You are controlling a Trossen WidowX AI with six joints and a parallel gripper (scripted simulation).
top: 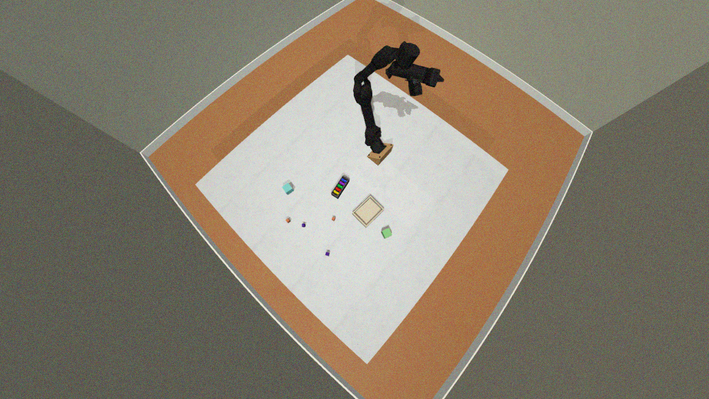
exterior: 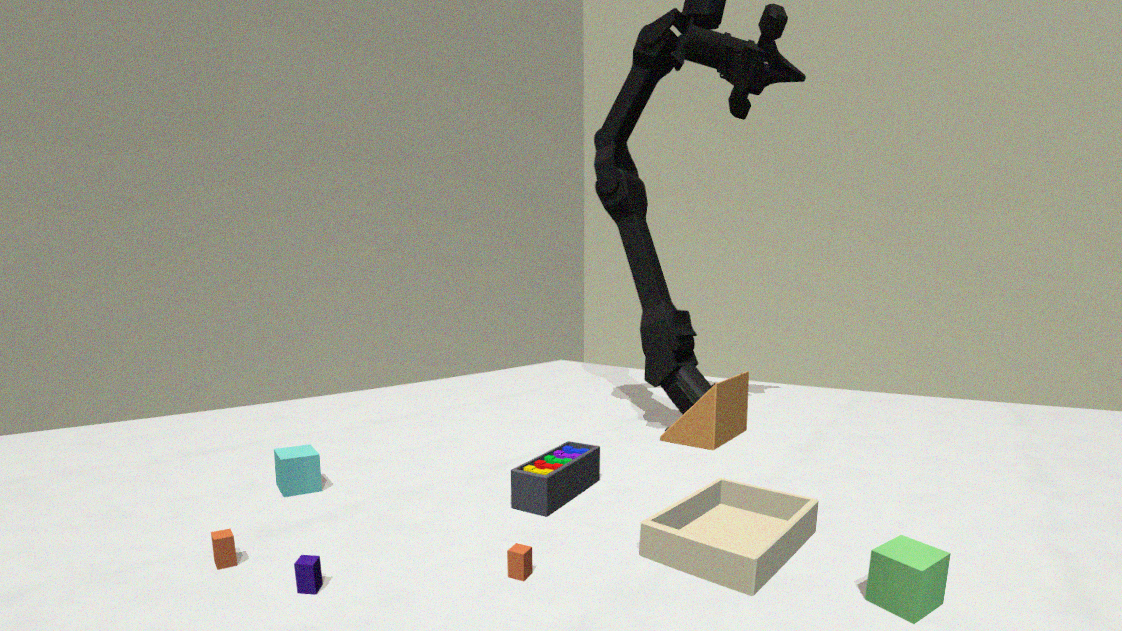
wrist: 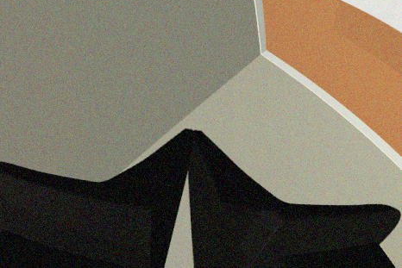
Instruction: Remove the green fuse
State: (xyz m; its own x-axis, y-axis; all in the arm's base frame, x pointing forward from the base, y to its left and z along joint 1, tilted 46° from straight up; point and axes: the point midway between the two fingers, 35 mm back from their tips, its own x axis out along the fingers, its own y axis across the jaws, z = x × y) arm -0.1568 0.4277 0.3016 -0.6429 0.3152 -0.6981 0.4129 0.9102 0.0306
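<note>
Closest to the exterior camera is a green cube (exterior: 907,577) at lower right, with the beige tray (exterior: 728,543) just up and left of it. Neither matters yet, because nothing has really started.

So where's the thing we care about? The green fuse (exterior: 559,456) is seated in the dark grey fuse block (exterior: 552,479), middle of the frame, lined up with the yellow, red, blue and purple ones. They're packed tight, so I can only just pick the green one out of the row.

Meanwhile the gripper (exterior: 792,75) is way up at the top of the exterior view, far above and behind the block, pointing off toward the wall. In the wrist view its fingers are pressed together at the tips, holding nothing, and all that camera sees is wall and a strip of orange floor.

My read: this is step zero, the approach hasn't begun. Next move needs the arm (exterior: 622,202) to swing down and forward over the block, spread the fingers, and line up dead centre over the green fuse so the descent is vertical. With neighbours that close, any sideways drift probably clips a fuse or the block wall.
</note>
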